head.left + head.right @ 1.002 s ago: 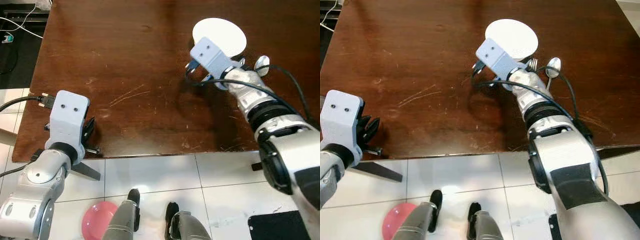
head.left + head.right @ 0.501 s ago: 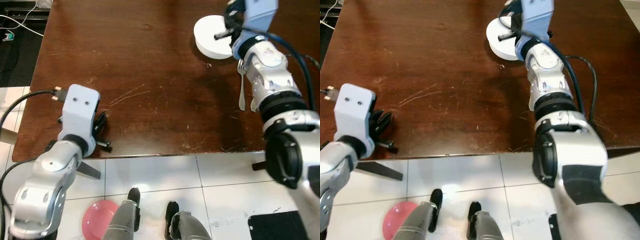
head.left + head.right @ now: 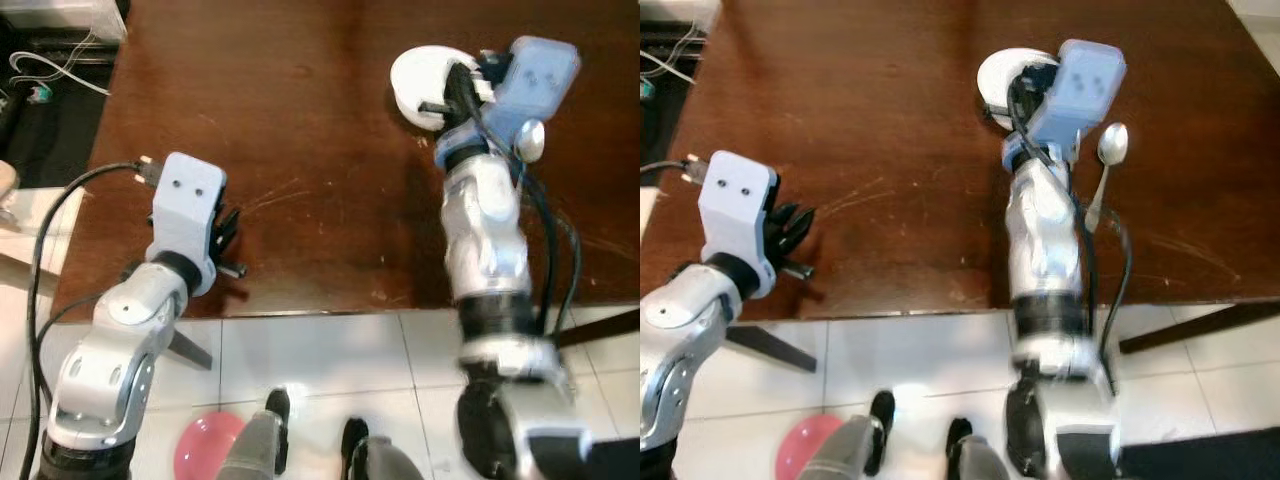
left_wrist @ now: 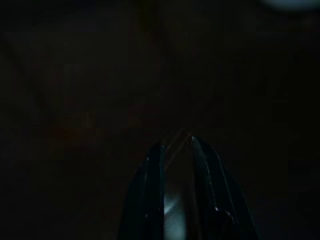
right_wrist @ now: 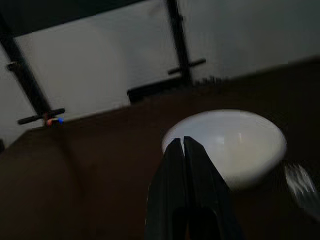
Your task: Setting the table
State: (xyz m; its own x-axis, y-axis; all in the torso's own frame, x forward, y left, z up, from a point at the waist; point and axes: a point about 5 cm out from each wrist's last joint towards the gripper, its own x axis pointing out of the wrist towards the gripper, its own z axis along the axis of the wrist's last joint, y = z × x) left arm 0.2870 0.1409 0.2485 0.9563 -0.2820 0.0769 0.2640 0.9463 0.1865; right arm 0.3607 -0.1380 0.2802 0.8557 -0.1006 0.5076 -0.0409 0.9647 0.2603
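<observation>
dark wood table (image 3: pixel 300 90) takes up the upper part of both eye views, its near edge running above pale floor tiles (image 3: pixel 330 370). near the far right of the table sits a white bowl (image 3: pixel 415 80), seen in the right wrist view as a deep white dish (image 5: pixel 235 145) on the dark wood. a spoon (image 3: pixel 1105 165) lies just beside the bowl on its right side, bowl end away from the robot and handle pointing back toward the near edge; a blurred set of fork tines (image 5: pixel 300 182) shows beside the bowl in the right wrist view.

the right gripper (image 5: pixel 181 145) hovers at the bowl's near rim, raised on an arm that reaches up from the near edge; its 2 black fingers (image 5: pixel 192 165) are pressed together and hold nothing. the left gripper (image 4: pixel 177 145) is over the near left part of the table, close to the edge; in its very dark wrist view the 2 fingers (image 4: pixel 155 180) stand a narrow gap apart with nothing between them.

on the floor below the table lies a pink disc (image 3: pixel 205 445), beside the robot's feet (image 3: pixel 275 415).
</observation>
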